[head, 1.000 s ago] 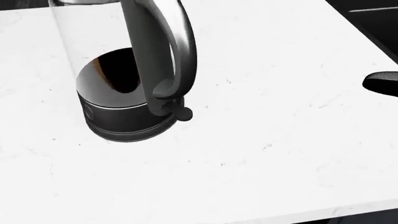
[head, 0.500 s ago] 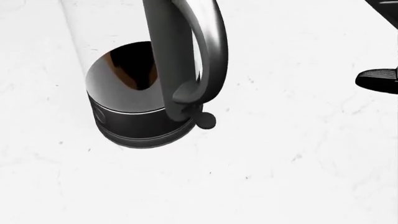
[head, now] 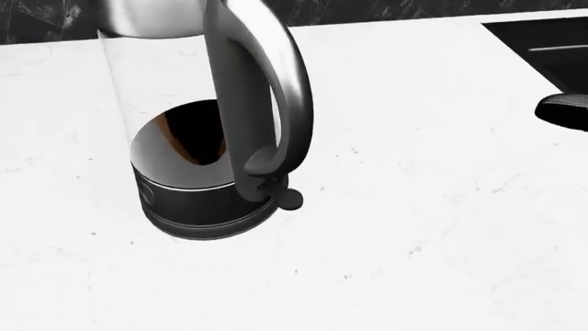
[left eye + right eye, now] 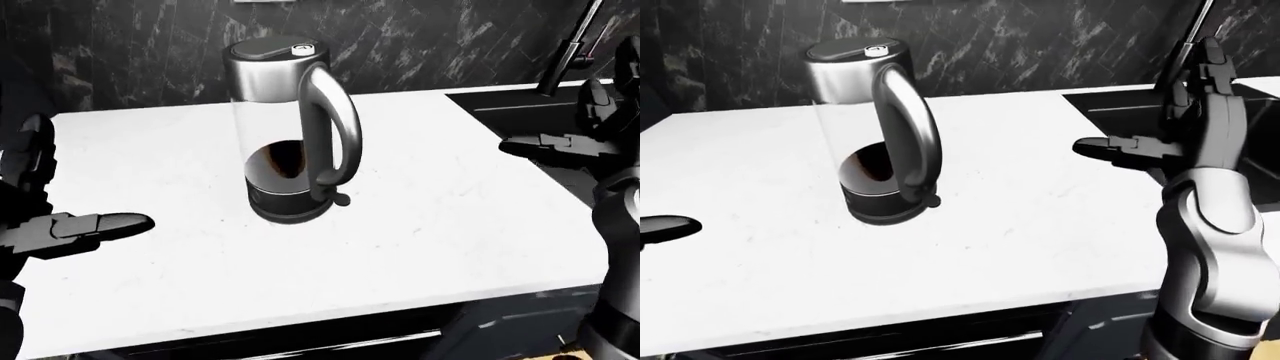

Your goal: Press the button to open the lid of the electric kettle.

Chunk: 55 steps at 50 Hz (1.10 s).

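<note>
The electric kettle (image 4: 288,135) stands upright on the white counter (image 4: 450,217). It has a clear glass body, a dark base, a steel top band and a curved grey handle (image 4: 335,127) on its right. Its dark lid (image 4: 265,49) is down, with a small round white button (image 4: 302,50) at the top of the handle. My left hand (image 4: 85,225) is open, low at the left, well apart from the kettle. My right hand (image 4: 1130,150) is open at the right, fingers pointing left toward the kettle, clear of it. In the head view only a right fingertip (image 3: 565,109) shows.
A black sink (image 4: 1140,112) with a tall tap (image 4: 570,45) is set in the counter at the right, under my right hand. A dark marble wall (image 4: 130,52) rises behind the counter. The counter's near edge (image 4: 330,315) runs along the bottom, dark cabinets below.
The head view has shifted: the kettle now sits lower in the picture, and the wall and sink corner show at the top. The right fingertip stays at the right edge.
</note>
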{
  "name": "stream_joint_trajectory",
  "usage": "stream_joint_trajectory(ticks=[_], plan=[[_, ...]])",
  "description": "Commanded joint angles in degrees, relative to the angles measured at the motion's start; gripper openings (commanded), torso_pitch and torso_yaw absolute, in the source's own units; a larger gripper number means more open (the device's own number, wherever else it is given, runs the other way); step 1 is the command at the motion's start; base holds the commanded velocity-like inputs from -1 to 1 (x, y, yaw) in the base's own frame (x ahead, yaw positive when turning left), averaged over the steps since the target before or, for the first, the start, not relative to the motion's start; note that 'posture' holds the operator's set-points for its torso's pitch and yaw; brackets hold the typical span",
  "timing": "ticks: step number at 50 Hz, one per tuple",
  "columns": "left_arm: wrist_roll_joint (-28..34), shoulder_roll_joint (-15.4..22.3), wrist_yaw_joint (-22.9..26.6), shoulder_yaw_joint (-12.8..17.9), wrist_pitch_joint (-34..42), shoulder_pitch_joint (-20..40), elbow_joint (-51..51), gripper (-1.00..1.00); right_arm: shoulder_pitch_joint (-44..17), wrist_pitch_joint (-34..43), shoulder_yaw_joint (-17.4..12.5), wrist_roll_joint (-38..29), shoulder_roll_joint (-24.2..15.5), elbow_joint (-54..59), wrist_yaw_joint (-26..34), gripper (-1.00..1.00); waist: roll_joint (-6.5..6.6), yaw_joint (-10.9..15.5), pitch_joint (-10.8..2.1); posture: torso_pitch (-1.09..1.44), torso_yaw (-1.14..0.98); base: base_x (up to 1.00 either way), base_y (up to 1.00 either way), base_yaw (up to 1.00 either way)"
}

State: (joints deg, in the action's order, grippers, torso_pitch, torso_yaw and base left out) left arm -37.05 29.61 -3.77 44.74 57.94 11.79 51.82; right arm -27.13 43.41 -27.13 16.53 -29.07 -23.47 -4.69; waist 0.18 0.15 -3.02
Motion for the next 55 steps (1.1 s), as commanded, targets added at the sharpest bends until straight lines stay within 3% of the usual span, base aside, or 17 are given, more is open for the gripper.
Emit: stream_joint_trajectory(ticks=[1, 11, 16, 22, 33, 51, 55], plan=[[-0.3, 1.0, -0.3, 0.7, -1.7, 1.0, 0.9, 1.0, -1.5, -1.8, -0.4, 1.3, -1.0, -1.7, -1.2, 1.0, -0.06, 0.0, -1.1, -0.2, 0.0, 0.0, 0.0, 0.0], [-0.3, 1.1, -0.6, 0.3, -2.3, 0.3, 0.7, 1.0, -0.2, -1.9, 0.9, 2.6, -1.3, -1.7, -0.2, 1.0, 0.0, 0.1, -5.93, -0.29, 0.0, 0.0, 0.0, 0.0], [0.4, 0.8, -0.2, 0.6, -2.2, 0.3, 0.7, 1.0, -0.2, -1.0, 1.2, 2.0, -1.0, -2.0, 0.9, 1.0, 0.1, 0.3, -7.68, -0.29, 0.0, 0.0, 0.0, 0.0], [0.5, 0.8, -0.2, 0.4, -2.1, 0.5, 0.7, 1.0, -0.1, -0.8, 1.4, 1.2, -0.6, -2.4, 1.7, 1.0, 0.14, 0.5, -8.61, -0.29, 0.0, 0.0, 0.0, 0.0], [-0.6, 0.7, -0.6, 0.8, -2.0, 0.6, 0.7, 1.0, -0.4, 0.0, 1.3, 0.9, -0.3, -2.8, 2.0, 1.0, 0.18, 0.8, -9.19, -0.3, 0.0, 0.0, 0.0, 0.0], [-2.5, 1.5, -1.9, 1.0, -2.5, 0.4, 0.6, 1.0, -0.7, 0.7, 1.5, 0.6, -0.2, -3.0, 2.2, 1.0, 0.07, 1.2, -14.39, -0.48, 0.0, 0.0, 0.0, 0.0], [-2.5, 1.4, -2.1, 0.8, -3.1, 0.4, 0.4, 1.0, -1.0, 1.0, 2.2, 0.4, 0.1, -3.1, 2.0, 1.0, 0.05, 1.3, -14.91, -0.48, 0.0, 0.0, 0.0, 0.0]])
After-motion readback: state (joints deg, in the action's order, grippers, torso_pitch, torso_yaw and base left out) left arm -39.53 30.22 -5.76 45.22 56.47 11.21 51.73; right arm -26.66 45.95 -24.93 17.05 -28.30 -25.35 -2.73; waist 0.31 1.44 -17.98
